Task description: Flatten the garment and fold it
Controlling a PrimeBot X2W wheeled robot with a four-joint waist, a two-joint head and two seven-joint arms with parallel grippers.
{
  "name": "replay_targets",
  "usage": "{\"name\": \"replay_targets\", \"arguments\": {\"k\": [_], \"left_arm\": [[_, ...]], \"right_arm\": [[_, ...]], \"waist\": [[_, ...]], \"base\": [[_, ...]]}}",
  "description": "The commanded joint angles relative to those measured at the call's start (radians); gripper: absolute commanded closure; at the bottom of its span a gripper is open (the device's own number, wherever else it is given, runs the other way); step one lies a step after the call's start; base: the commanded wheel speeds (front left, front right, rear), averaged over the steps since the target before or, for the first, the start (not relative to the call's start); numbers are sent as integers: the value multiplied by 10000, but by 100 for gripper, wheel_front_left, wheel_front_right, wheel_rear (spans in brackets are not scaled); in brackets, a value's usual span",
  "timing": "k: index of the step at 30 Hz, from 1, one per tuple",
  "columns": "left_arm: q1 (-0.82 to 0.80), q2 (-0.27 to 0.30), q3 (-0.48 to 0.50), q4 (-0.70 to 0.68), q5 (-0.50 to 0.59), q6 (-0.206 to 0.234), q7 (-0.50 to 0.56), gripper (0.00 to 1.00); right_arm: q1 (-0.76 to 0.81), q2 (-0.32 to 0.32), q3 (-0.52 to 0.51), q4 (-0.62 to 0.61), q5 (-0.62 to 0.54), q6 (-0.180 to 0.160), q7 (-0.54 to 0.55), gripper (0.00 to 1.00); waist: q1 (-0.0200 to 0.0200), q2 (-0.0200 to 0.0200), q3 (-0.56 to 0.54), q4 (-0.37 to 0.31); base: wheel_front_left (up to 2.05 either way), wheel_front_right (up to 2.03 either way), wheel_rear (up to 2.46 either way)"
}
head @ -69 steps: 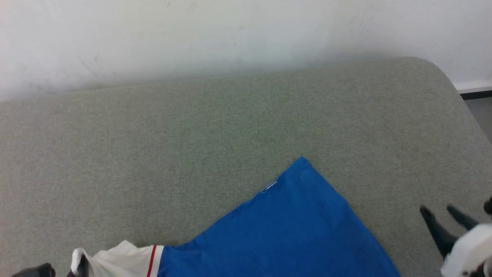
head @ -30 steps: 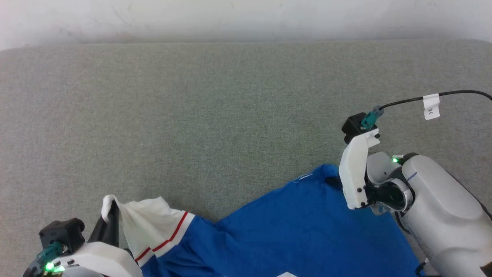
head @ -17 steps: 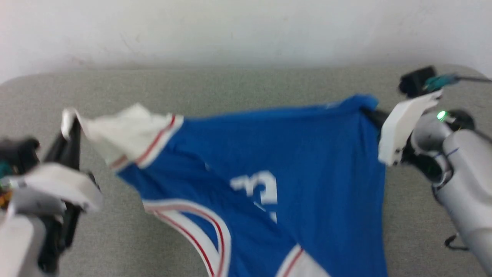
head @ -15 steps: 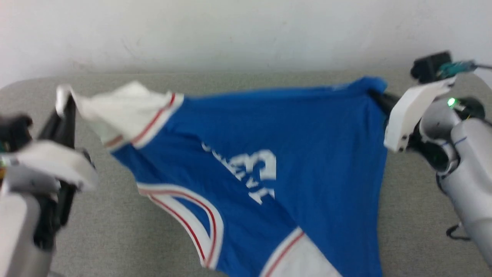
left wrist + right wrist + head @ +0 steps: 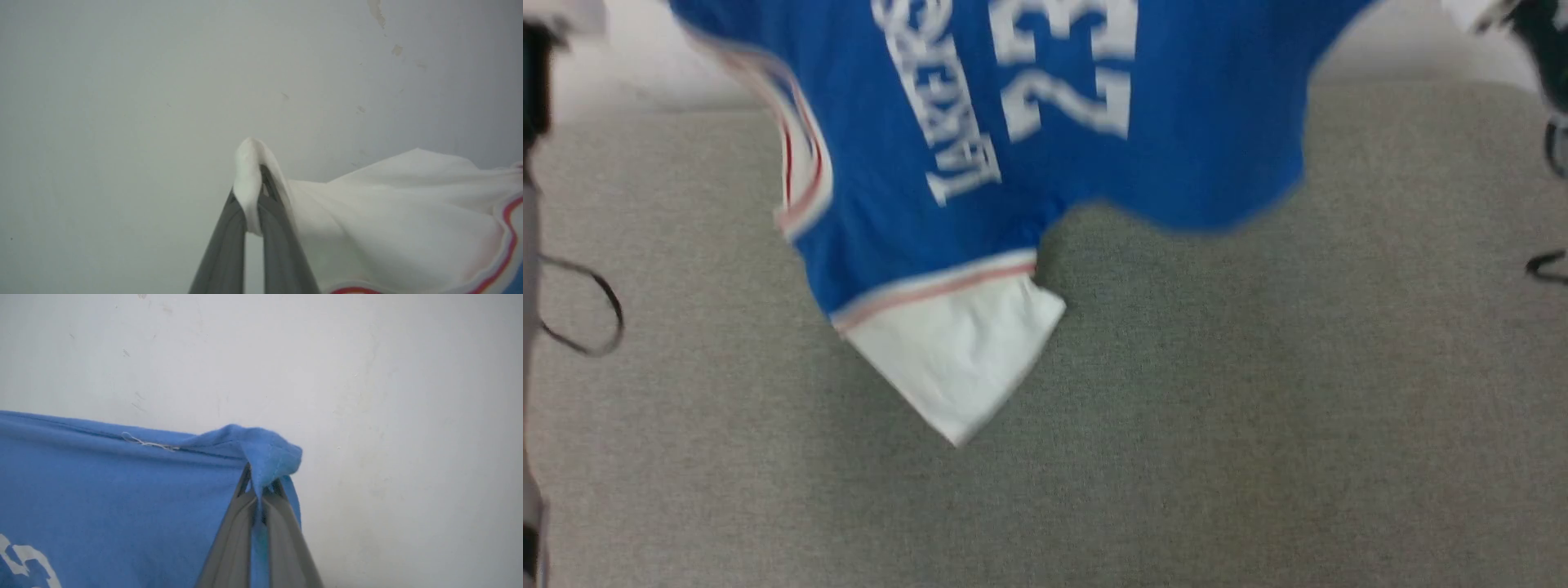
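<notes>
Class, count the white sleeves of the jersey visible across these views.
2. One sleeve hangs free at the jersey's lower edge; the other sleeve is pinched in the left hand.

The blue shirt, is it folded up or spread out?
Spread out, not folded: the shirt hangs open between the left end effector and right end effector, print showing.

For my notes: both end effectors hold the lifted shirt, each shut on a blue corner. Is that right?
Not quite. The right end effector is shut on a blue corner of the shirt, but the left end effector, in the left wrist view, is shut on the white sleeve.
</notes>
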Motion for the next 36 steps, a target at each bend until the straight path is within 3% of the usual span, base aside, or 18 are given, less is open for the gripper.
{"name": "replay_targets", "arguments": {"k": [1, 12, 22, 28, 36], "left_arm": [[-649, 96, 59, 429, 208, 48, -249, 100], [-3688, 95, -242, 2329, 771, -341, -1192, 100], [-3902, -363, -390, 3697, 562, -702, -1556, 100], [-3042, -656, -310, 4568, 177, -1071, -1753, 100], [-422, -1395, 147, 5279, -738, -1478, -1901, 100]], "right_arm": [[-412, -137, -238, 177, -190, -36, -285, 100], [-2356, -22, -149, 724, -820, -36, -1442, 100], [-2784, 426, 926, 1868, -485, -36, -1858, 100], [-2179, 570, 1725, 2515, 109, -36, -2103, 100], [477, 97, 2950, 2361, 1235, -36, -2401, 100]], "waist": [[-1, 0, 839, -164], [-1, 0, 2437, -216], [-1, 0, 3422, -204], [-1, 0, 2952, -172], [-1, 0, 1015, 172]], "base": [[0, 0, 0], [0, 0, 0], [0, 0, 0], [0, 0, 0], [0, 0, 0]]}}
